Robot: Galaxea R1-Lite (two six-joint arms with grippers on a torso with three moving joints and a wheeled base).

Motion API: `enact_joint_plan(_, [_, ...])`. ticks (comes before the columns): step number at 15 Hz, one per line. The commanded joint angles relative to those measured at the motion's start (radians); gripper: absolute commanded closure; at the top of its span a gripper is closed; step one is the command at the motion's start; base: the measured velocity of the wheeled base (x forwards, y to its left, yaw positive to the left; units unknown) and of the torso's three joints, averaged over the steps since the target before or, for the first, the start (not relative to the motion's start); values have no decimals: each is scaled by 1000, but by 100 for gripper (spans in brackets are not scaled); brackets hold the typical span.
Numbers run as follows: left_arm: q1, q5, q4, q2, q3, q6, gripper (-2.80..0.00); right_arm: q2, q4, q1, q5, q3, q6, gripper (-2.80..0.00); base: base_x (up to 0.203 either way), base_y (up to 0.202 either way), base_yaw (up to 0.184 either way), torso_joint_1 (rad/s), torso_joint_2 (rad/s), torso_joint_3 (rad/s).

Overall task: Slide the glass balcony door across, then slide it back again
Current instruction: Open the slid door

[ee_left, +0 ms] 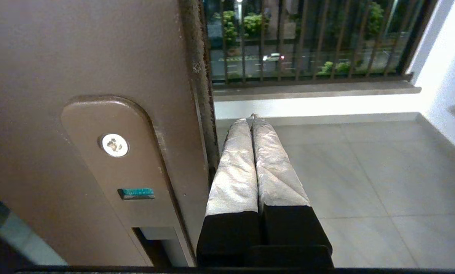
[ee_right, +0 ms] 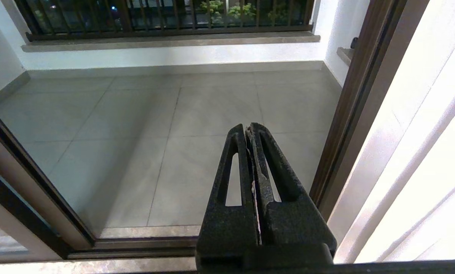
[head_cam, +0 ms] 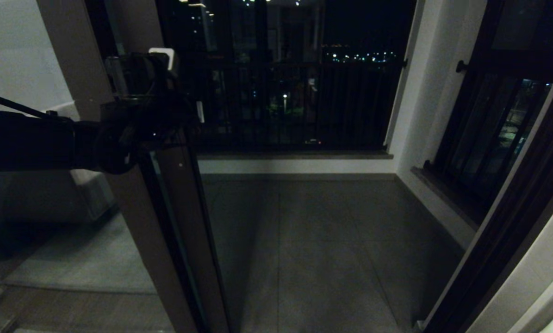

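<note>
The tall glass balcony door (head_cam: 172,231) with its dark brown metal frame stands well over to the left of the opening, its brown stile running from the top of the head view down to the floor near the bottom edge. Most of the doorway is open onto the grey-tiled balcony floor (head_cam: 313,249), with the dark vertical-bar railing (head_cam: 299,106) and city lights beyond.

The left gripper (ee_left: 253,118) is up against the door's free edge — its two pale, cloth-wrapped fingers (ee_left: 237,171) are pressed together with nothing between them, lying just beside the rubber-lined edge of the stile. On the face of the stile, close to the fingers, sits a rounded brown metal plate (ee_left: 113,160) fixed by a silver screw (ee_left: 114,145), with a small green indicator window (ee_left: 137,193) below it. From the head view the left arm (head_cam: 49,143) reaches in from the left at about mid-height of the door.

The right gripper (ee_right: 249,127) hangs off to the right, away from the door — its black slotted fingers (ee_right: 235,167) closed on each other and empty, pointing out over the tiles, near the dark brown fixed door jamb (ee_right: 349,114).
</note>
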Motion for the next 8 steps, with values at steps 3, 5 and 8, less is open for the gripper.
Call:
enact_joint_plan(3, [1, -2, -3, -1, 1, 0, 0, 1, 0, 0, 0, 0, 0, 0, 0, 0, 0, 0, 0, 0])
enact_joint_plan(5, [6, -2, -3, 0, 1, 0, 0, 1, 0, 0, 0, 0, 0, 0, 0, 0, 0, 0, 0, 0])
enact_joint_plan(8, [8, -3, -52, 3, 1, 4, 0, 1, 0, 0, 0, 0, 0, 0, 0, 0, 0, 0, 0, 0])
